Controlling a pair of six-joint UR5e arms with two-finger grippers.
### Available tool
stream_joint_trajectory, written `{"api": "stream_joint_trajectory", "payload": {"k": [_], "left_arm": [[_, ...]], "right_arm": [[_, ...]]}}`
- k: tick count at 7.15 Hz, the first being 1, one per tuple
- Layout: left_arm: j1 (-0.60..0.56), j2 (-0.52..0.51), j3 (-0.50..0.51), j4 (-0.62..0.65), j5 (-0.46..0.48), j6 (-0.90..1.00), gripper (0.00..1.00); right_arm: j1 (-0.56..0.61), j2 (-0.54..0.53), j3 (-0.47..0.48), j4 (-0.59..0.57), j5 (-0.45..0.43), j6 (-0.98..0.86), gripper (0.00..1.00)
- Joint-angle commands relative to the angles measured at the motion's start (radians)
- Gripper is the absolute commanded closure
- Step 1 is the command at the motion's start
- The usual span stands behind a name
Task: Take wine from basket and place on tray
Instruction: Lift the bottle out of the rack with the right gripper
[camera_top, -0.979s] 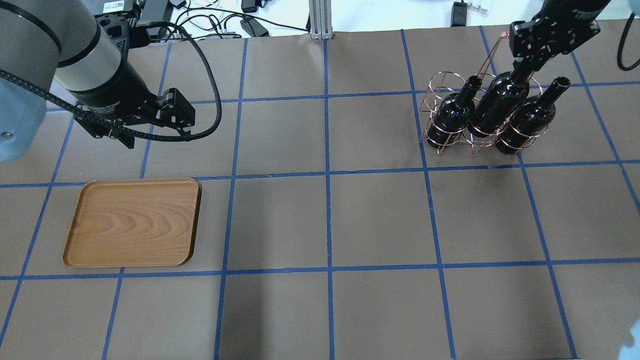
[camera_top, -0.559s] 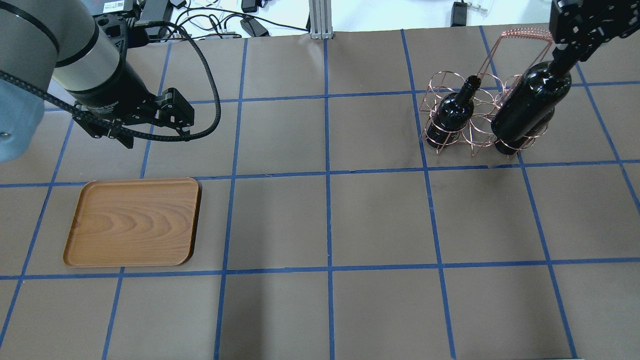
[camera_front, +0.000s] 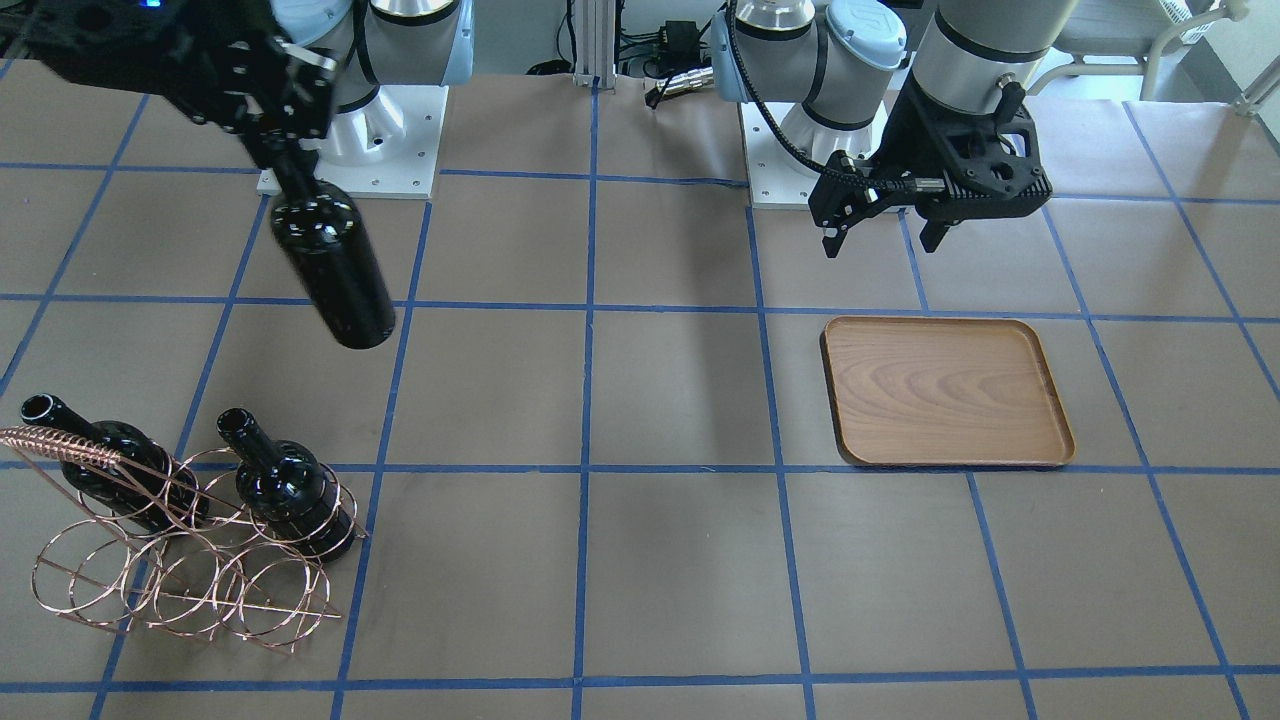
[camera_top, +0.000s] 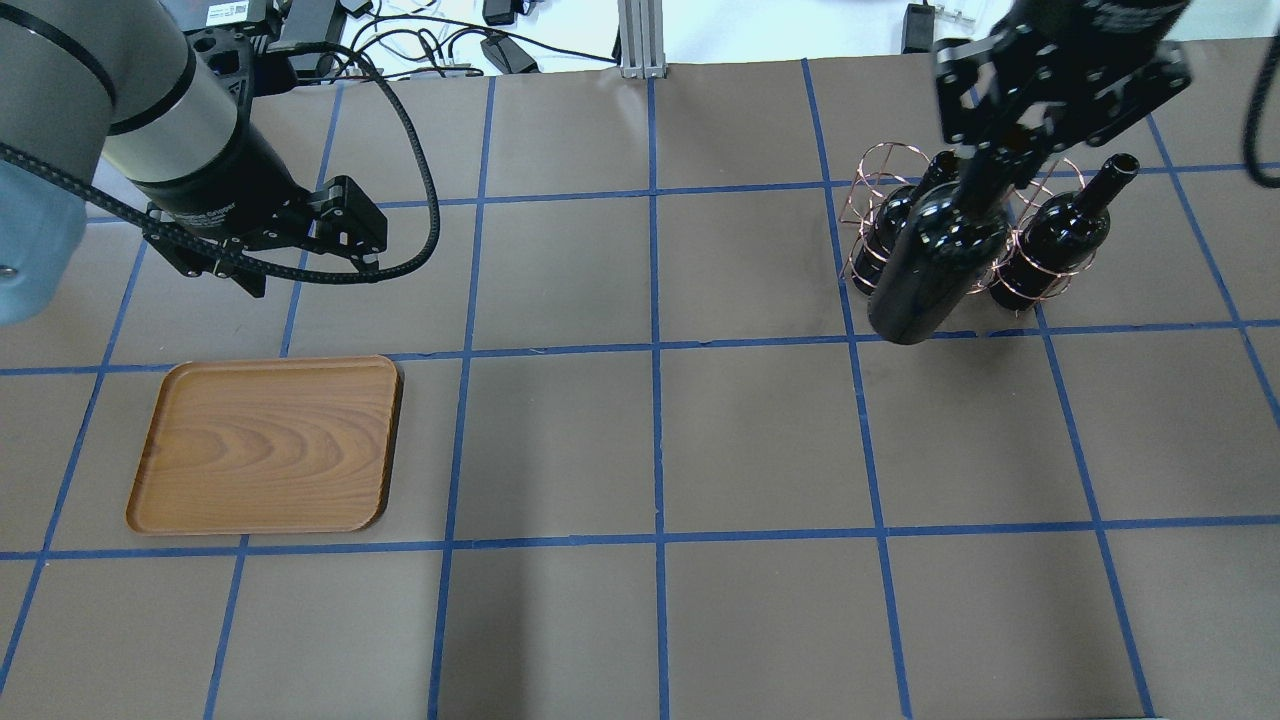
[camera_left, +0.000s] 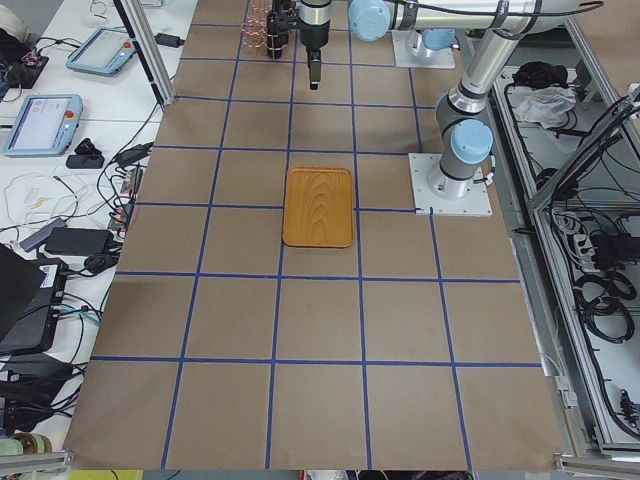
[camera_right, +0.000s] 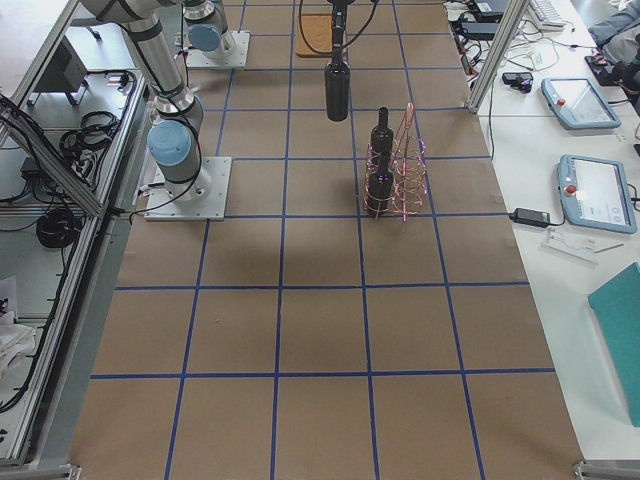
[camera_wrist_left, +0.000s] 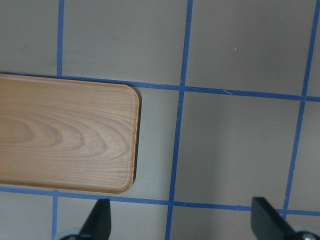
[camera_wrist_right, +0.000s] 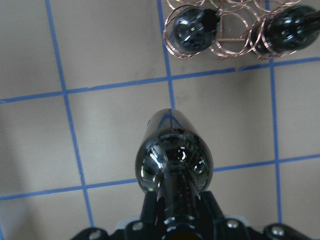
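While my right claw (camera_front: 285, 168) clamps the wine (camera_front: 335, 265) at neck, clear of basket (camera_front: 180, 590), carry upright, slowly, to tray (camera_front: 945, 390); left claw (camera_front: 885, 240): apart.

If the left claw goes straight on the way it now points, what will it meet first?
Most likely the bare paper-covered table, just beside the wooden tray, not the tray itself. Nothing shows between the open left claw and it.

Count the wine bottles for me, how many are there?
3. The held bottle hangs from the right gripper over the table. The second bottle and third bottle stand in the basket. None seems hidden.
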Motion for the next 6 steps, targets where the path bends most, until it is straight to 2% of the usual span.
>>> {"api": "stream_joint_trajectory", "payload": {"k": [1, 2, 3, 6], "left_arm": [[0.007, 0.001, 0.001, 0.001, 0.0, 0.002, 0.0], [0.01, 0.001, 0.014, 0.005, 0.0, 0.046, 0.0], [0.03, 0.008, 0.011, 0.004, 0.0, 0.055, 0.0], [0.058, 0.014, 0.006, 0.002, 0.0, 0.058, 0.0]], "right_arm": [[0.234, 0.028, 0.135, -0.216, 0.014, 0.32, 0.83], [0.316, 0.058, 0.19, -0.305, 0.014, 0.45, 0.83], [0.371, 0.109, 0.198, -0.396, 0.006, 0.519, 0.83], [0.398, 0.183, 0.194, -0.498, 0.014, 0.573, 0.83]]}}
